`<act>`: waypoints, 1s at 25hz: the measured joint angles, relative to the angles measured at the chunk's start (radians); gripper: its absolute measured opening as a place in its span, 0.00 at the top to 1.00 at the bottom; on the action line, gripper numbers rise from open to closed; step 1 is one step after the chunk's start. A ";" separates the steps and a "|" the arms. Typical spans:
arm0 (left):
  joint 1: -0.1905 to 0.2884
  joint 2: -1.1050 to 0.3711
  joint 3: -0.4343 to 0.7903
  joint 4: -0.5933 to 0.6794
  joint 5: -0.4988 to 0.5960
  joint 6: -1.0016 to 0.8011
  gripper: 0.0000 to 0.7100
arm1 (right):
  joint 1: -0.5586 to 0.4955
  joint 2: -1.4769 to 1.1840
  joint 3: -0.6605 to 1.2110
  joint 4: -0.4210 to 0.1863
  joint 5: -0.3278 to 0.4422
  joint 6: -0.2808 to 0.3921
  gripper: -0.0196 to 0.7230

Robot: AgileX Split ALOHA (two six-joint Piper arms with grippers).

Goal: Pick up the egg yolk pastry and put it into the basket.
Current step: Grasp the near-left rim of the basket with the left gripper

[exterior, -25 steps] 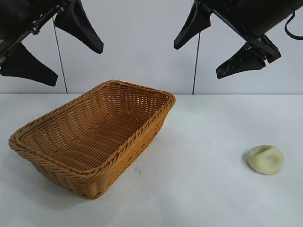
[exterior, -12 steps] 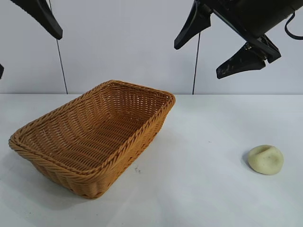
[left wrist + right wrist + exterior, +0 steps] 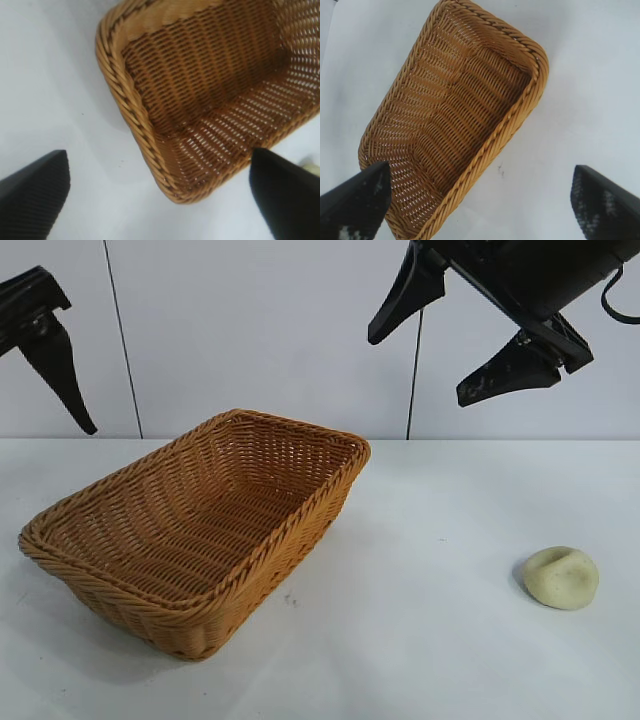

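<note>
The egg yolk pastry point(image 3: 561, 578), a pale cream dome with a dent, lies on the white table at the near right, untouched. The golden-brown wicker basket point(image 3: 300, 512) stands left of centre with nothing in it. My right gripper point(image 3: 417, 370) hangs open high above the table, between basket and pastry; its wrist view looks down on the basket point(image 3: 512, 125) past its own gripper point(image 3: 480, 172). One finger point(image 3: 52, 355) of my left gripper shows at the far left edge. In the left wrist view that gripper point(image 3: 159, 162) is open above the basket's corner point(image 3: 125, 95).
The white table point(image 3: 420, 640) runs between basket and pastry, with a small dark speck point(image 3: 289, 598) beside the basket. A pale panelled wall point(image 3: 270, 330) stands behind the table.
The left arm has swung: its fingers rose out of the upper left corner, and one now hangs lower at the left edge. The right arm, basket and pastry have not moved.
</note>
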 joint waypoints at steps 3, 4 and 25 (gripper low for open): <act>0.000 0.049 0.000 -0.017 -0.038 -0.056 0.02 | 0.000 0.000 0.000 0.000 0.000 0.000 0.04; 0.000 0.066 0.000 -0.019 -0.048 -0.066 0.02 | 0.000 0.000 0.000 0.000 0.000 0.000 0.04; 0.000 0.365 0.004 -0.030 -0.247 -0.108 0.11 | 0.000 0.000 0.000 0.000 -0.004 0.000 0.04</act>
